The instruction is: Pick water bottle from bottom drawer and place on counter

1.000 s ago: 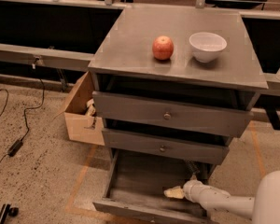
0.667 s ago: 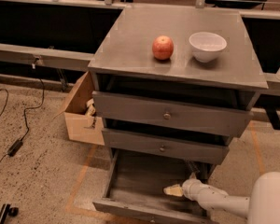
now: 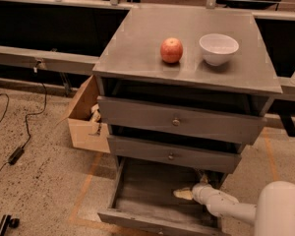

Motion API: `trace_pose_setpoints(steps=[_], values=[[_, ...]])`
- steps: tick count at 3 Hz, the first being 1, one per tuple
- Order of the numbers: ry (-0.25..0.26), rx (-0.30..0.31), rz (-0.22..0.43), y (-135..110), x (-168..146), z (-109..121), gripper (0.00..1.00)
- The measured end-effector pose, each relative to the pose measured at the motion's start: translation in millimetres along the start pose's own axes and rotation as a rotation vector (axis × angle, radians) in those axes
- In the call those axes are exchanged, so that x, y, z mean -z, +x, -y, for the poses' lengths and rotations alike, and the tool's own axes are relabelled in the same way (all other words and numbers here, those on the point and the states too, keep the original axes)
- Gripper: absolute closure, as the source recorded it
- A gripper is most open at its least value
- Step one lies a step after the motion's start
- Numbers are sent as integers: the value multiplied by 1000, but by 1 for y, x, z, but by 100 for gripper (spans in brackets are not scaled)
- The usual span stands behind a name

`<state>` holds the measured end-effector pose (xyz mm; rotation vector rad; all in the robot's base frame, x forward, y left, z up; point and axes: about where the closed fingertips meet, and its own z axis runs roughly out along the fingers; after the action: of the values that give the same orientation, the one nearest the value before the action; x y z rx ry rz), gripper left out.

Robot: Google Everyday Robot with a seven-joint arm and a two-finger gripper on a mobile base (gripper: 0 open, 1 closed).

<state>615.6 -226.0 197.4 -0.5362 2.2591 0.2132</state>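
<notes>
The bottom drawer (image 3: 137, 215) is pulled out under the two knobbed drawers, and its grey tray shows. My gripper (image 3: 188, 194) is down inside it at the right rear, on the end of the white arm (image 3: 221, 204) that comes in from the lower right. A small pale shape shows at the gripper's tip; I cannot tell whether it is the water bottle, which I cannot make out as a separate thing. The counter (image 3: 137, 43) is the grey cabinet top above.
A red apple (image 3: 171, 50) and a white bowl (image 3: 218, 48) stand on the counter. An open cardboard box (image 3: 83, 117) sits on the floor left of the cabinet. A cable and its adapter (image 3: 15, 154) lie on the floor at left.
The arm and gripper have shifted slightly toward the back of the bottom drawer. The pale shape at the tip moved with them. Nothing else changed.
</notes>
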Motion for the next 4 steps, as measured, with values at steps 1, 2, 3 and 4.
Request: trace_pose_setpoints(steps=[1,2,3,4], values=[[40,14,21,-8,-9,21,0],[68,15,19,-8,-26,42,0],[91,7,5,-4,-39,60,0],[109,-6,-11,0,-49,76,0]])
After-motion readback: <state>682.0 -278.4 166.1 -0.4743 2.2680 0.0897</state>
